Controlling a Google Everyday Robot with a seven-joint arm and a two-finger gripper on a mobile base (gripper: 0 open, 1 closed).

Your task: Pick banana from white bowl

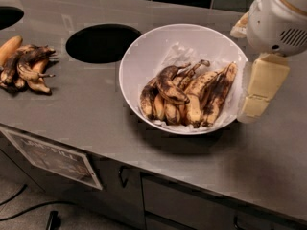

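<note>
Nearest, below the counter's front edge, the cabinet front (182, 200) carries a tilted sign (53, 156) at the left. The grey counter (96, 114) runs as a broad bare strip between that edge and the white bowl (139, 56), widest at the near right.

The bowl sits right of centre, its near rim well back from the counter edge. The banana (168, 84), curved and almost black, lies on top of the pile in the bowl's left half, arching over the yellower bananas (207, 97), which reach to the right wall. Above it there is open room.

The gripper (256, 97) hangs just outside the bowl's right rim, near it, pointing down at the counter. It is fully open. It grasps nothing.

At the far left edge lies a separate dark bunch (26, 70) with an orange banana (9, 48), well apart from the bowl. Beyond, a round hole (103, 43) opens just left of the bowl's far rim.
</note>
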